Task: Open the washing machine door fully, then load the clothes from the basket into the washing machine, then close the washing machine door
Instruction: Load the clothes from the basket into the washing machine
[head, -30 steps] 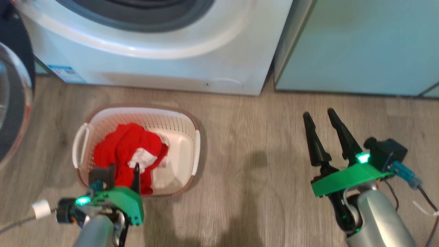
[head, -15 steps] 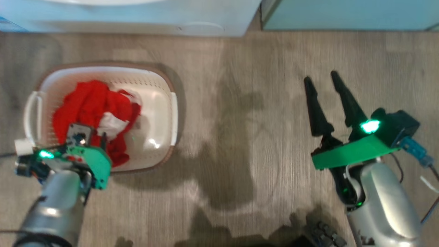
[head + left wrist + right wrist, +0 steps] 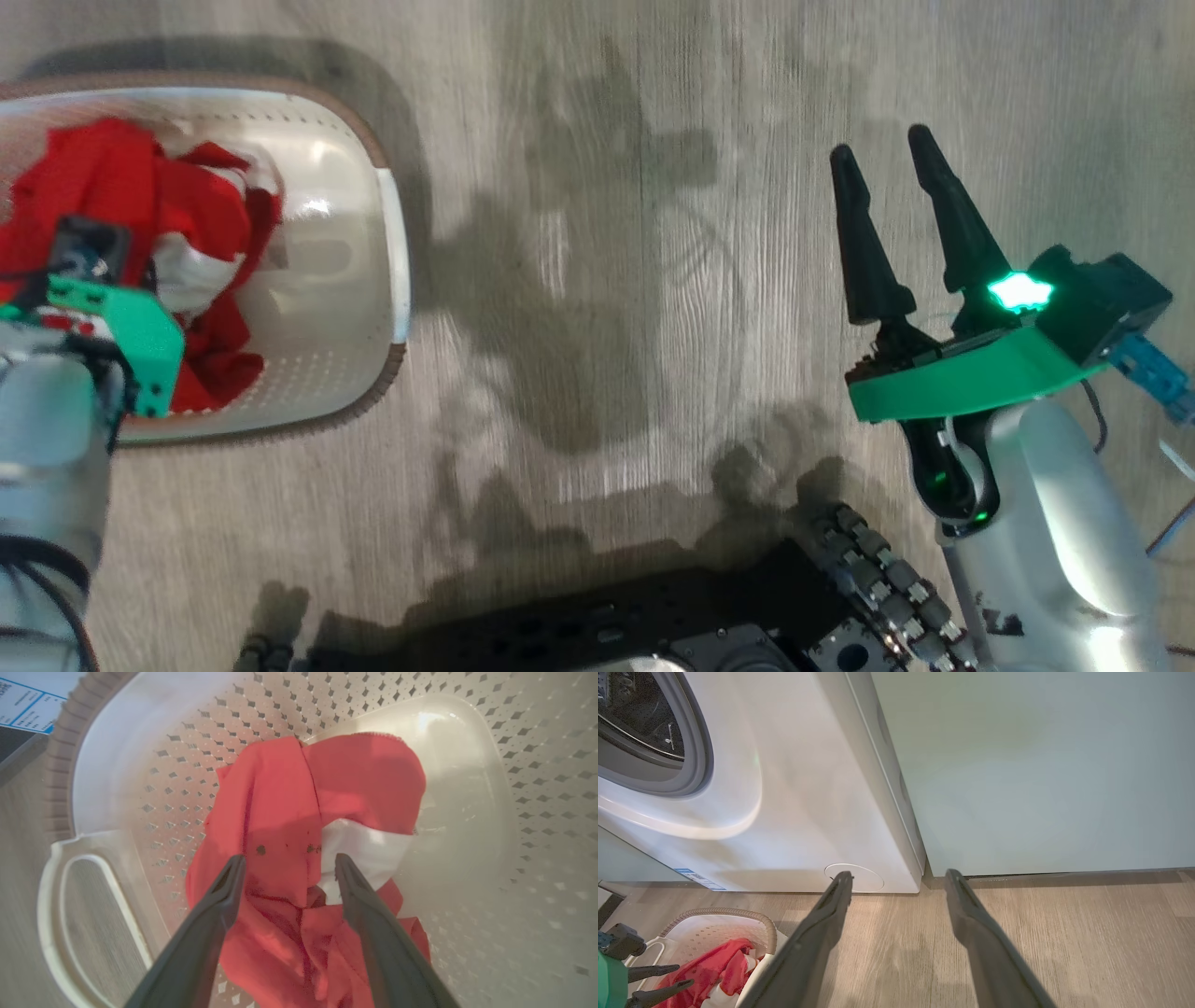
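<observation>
Far left, the basket [image 3: 397,243] sits on the wood floor [image 3: 607,187], the clothes [image 3: 280,812] heaped toward its left side, bare bottom to their right. The left gripper [image 3: 288,857] hangs spread, tips over the red heap by the white patch; contact unclear. Mid-room is open floor. The right gripper [image 3: 880,145] is spread over bare boards, well apart from the basket, aimed at the washing machine [image 3: 794,788] corner beside a teal cabinet [image 3: 1041,765].

Wood-grain floor [image 3: 1064,933] — the washing machine [image 3: 808,812] stands on it, the basket [image 3: 724,912] near its front, a teal cabinet [image 3: 1041,765] just beside it
</observation>
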Controlling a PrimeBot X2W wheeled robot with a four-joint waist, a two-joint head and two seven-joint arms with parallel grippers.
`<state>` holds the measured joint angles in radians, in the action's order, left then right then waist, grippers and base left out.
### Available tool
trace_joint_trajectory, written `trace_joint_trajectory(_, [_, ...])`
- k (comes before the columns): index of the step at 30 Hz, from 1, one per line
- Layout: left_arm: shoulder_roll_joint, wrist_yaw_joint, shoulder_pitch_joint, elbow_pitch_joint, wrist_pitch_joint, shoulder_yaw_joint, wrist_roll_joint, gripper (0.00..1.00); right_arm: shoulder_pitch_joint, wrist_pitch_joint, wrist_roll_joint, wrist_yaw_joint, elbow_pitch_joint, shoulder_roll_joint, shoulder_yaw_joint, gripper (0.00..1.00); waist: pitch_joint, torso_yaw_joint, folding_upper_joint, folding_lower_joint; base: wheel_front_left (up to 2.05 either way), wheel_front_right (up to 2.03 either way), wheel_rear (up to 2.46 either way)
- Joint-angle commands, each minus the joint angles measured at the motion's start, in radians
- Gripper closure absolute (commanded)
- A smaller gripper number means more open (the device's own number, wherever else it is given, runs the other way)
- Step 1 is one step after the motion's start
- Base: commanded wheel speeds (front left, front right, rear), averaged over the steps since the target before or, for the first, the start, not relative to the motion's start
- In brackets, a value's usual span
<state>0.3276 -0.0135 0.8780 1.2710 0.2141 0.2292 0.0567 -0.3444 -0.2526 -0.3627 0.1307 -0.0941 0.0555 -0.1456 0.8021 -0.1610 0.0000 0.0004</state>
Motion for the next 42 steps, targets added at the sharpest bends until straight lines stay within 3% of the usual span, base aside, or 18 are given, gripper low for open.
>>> trace_joint_trajectory(1, [0.062,-0.008,0.007,-0.002,-0.007,-0.012,0.010,0.00,0.017,-0.009,-0.011,0.000,0.033,-0.005,-0.029,0.00,0.041,-0.017,0.0000,-0.0004,0.00,0.00,0.00])
trace_joint_trajectory(8, [0.106,-0.032,0.071,0.011,-0.085,-0.001,0.014,0.00,0.004,-0.009,-0.033,0.000,0.041,-0.005,-0.052,0.00,0.097,-0.036,0.0000,-0.0004,0.00,0.00,0.00])
trace_joint_trajectory(14, [0.130,-0.012,0.113,0.015,-0.141,0.006,0.005,0.00,-0.008,-0.009,-0.040,0.000,0.050,-0.005,-0.051,0.00,0.137,-0.047,0.0000,-0.0004,0.00,0.00,0.00])
trace_joint_trajectory(29, [0.133,0.016,0.152,0.019,-0.204,0.004,-0.042,0.00,-0.005,-0.009,-0.028,0.000,0.064,-0.005,-0.034,0.00,0.197,-0.067,0.0000,-0.0004,0.00,0.00,0.00])
trace_joint_trajectory(37, [0.124,0.004,0.162,0.019,-0.247,0.005,-0.063,0.00,-0.004,-0.009,-0.011,0.000,0.075,-0.005,-0.031,0.00,0.216,-0.063,0.0000,-0.0004,0.00,0.00,0.00])
trace_joint_trajectory(38, [0.121,0.002,0.162,0.019,-0.255,0.002,-0.069,0.18,-0.003,-0.009,-0.009,0.000,0.075,-0.005,-0.030,0.00,0.217,-0.061,0.0000,-0.0004,0.00,0.00,0.00])
trace_joint_trajectory(39, [0.116,0.001,0.159,0.019,-0.265,-0.001,-0.075,0.68,-0.003,-0.009,-0.007,0.000,0.075,-0.005,-0.030,0.00,0.216,-0.059,0.0000,-0.0004,0.00,0.00,0.00])
trace_joint_trajectory(40, [0.113,0.001,0.157,0.019,-0.272,-0.002,-0.080,1.00,-0.003,-0.009,-0.005,0.000,0.075,-0.005,-0.030,0.00,0.216,-0.058,0.0000,-0.0004,0.00,0.00,0.00])
trace_joint_trajectory(42, [0.107,-0.001,0.155,0.020,-0.277,-0.002,-0.085,1.00,-0.002,-0.009,-0.004,0.000,0.075,-0.005,-0.030,0.00,0.214,-0.056,0.0000,-0.0004,0.00,0.00,0.00])
